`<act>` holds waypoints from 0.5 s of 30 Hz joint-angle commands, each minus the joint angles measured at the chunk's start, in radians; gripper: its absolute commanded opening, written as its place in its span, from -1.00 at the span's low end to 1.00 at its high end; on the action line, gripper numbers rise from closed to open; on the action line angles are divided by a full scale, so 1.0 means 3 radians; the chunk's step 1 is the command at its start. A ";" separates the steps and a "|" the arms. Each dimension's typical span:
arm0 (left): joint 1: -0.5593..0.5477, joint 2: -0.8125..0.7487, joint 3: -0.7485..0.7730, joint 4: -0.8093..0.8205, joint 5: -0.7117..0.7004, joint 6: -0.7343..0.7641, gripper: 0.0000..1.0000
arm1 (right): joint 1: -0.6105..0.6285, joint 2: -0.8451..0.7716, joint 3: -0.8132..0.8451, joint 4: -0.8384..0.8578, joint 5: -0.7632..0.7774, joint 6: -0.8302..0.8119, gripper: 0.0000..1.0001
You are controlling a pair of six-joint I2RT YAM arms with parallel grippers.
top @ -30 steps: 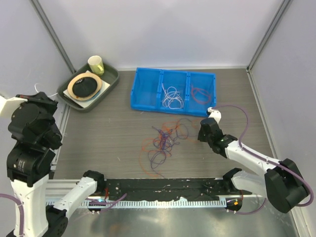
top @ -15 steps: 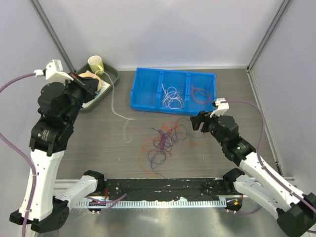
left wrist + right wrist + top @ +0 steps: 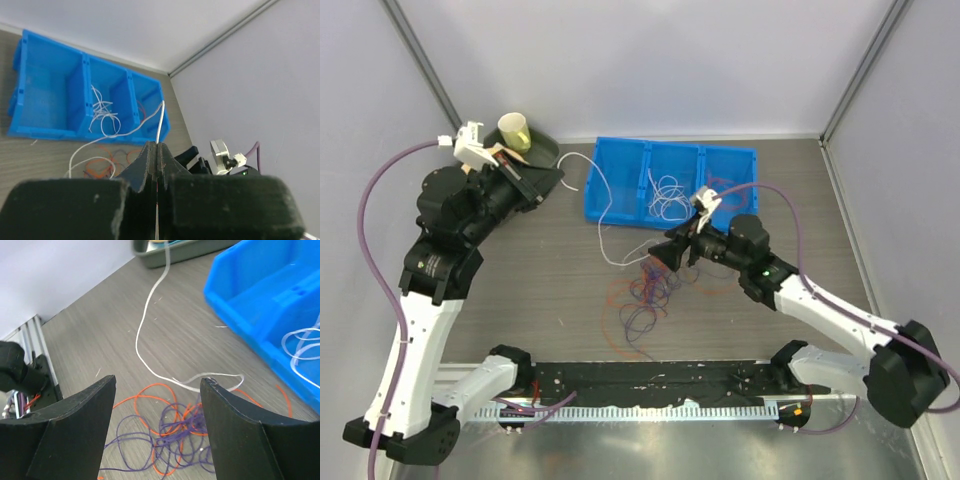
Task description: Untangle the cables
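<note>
– Pincers first; how do they stand?

– The left gripper (image 3: 156, 147) is pressed fully shut on a white cable (image 3: 138, 340); the strand comes out from between its fingertips, and the gripper hangs above the table (image 3: 540, 270) at the far left, close to a yellow-green cup (image 3: 514, 130); the right gripper (image 3: 158, 385) gapes wide, with nothing between its fingers.

– Where is the right one?

– High over the far edge of the tangle (image 3: 650, 290) of purple and orange cables, just in front of the blue bin (image 3: 615, 185); whether a finger touches a strand I cannot tell.

– And how does the white cable run?

– From the left gripper it swings through the air past the bin's left end; then it hangs down and its loose end curls above the far edge of the tangle, right beneath the right gripper's open fingers.

– The rest of the cables?

– The tangle lies loose in the middle of the table, its loops spreading toward the arms' bases; more white cables (image 3: 668, 198) are coiled in the bin's middle compartment; orange-red cables (image 3: 725, 190) lie in its right compartment.
</note>
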State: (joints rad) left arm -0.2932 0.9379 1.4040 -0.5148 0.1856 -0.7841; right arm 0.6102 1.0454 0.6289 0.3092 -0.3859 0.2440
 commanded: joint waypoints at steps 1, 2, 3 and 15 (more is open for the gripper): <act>0.0001 -0.0017 -0.0170 0.0187 0.0266 -0.0106 -0.99 | 0.0307 0.0298 0.0429 0.0294 -0.0177 -0.0286 0.48; 0.0001 -0.0017 -0.0231 0.0167 0.0256 -0.0107 -0.99 | 0.0359 0.0461 0.0475 0.0284 -0.0141 -0.0347 0.48; 0.0001 -0.0022 -0.0262 0.0136 0.0225 -0.0107 -0.99 | 0.0410 0.0534 0.0516 0.0278 -0.0100 -0.0368 0.48; 0.0001 -0.0089 -0.0267 -0.0155 -0.0046 -0.0163 -0.99 | 0.1064 0.1623 0.0737 0.0835 0.0463 -0.0292 0.44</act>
State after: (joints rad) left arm -0.2932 0.9360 1.2858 -0.5430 0.2096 -0.8162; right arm 0.8841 1.4918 0.8276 0.4290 -0.3161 0.1375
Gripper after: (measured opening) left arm 0.011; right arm 0.726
